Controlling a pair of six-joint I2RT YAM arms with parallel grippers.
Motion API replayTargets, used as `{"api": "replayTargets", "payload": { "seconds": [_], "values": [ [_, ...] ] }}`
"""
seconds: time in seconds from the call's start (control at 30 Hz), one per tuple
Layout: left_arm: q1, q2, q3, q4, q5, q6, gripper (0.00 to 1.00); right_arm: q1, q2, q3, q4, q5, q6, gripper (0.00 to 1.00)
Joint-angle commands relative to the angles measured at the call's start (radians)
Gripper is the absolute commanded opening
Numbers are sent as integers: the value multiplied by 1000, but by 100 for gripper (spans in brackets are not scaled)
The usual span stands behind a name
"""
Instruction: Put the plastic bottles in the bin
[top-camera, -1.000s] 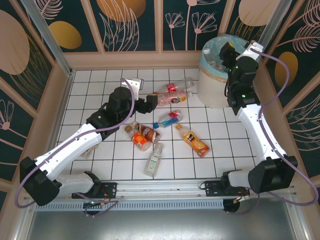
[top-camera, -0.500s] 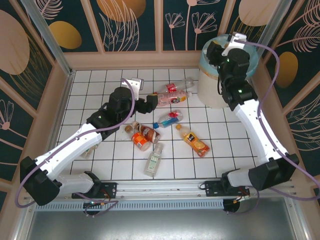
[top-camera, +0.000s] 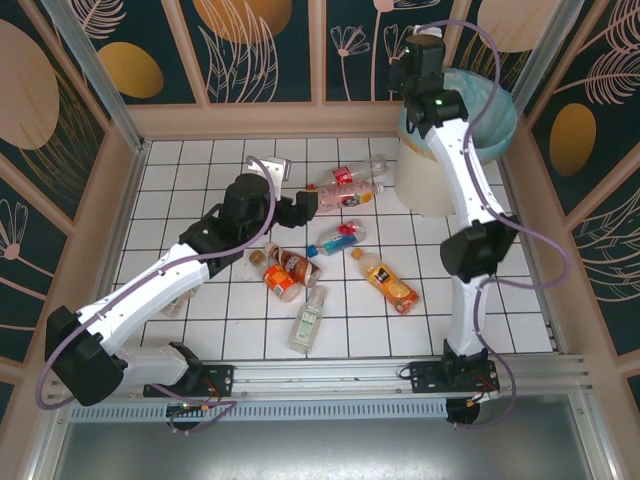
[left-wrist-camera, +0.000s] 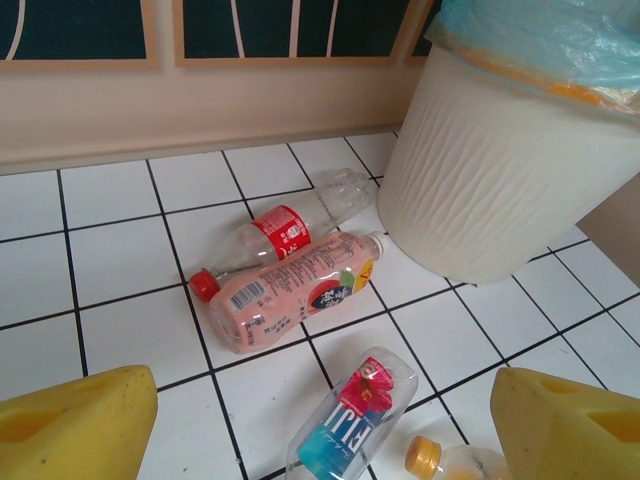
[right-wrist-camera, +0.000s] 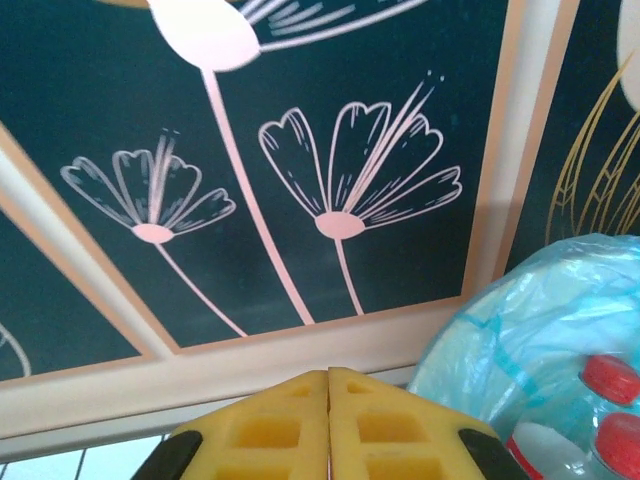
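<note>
Right gripper (right-wrist-camera: 328, 380) swung up beside bin (top-camera: 422, 182), jaws pressed together, seemingly empty

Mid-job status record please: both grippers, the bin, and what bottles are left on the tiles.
left gripper: open, empty, aimed at the pink bottle and red-label bottle
right gripper: shut, empty, raised beside the bin rim, facing the back wall
bin: upright, far right corner, red-capped bottles inside
tiles: at least six bottles lying down
nearest bin: red-label bottle, base towards the bin wall; contact unclear
also down: blue-label bottle, orange bottle, clear bottle
</note>
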Motion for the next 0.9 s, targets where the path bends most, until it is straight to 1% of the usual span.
{"api": "replayTargets", "payload": {
  "seconds": [0.0,0.07,0.2,0.53,0.7,0.77,0.87],
  "values": [
    [0,-30,1,-9,-13,-6,87,-35,81,158,-173,15,38,8],
    [1,-38,-4,-13,-19,-2,87,-48,95,151,-184,-3,56,8],
    [1,-47,-12,-14,-22,1,87,-64,66,44,-171,-33,78,8],
    [1,-21,-12,3,3,-11,87,-72,-2,-101,-185,-24,67,7],
    [2,-21,-14,2,0,-9,87,-77,-52,-172,-137,-41,69,8],
    [1,-22,-12,0,-3,-6,87,-78,-59,-170,-121,-62,70,10],
    [0,-23,-7,-4,-8,0,87,-77,-63,-125,-107,-118,77,18]
  ]
}}
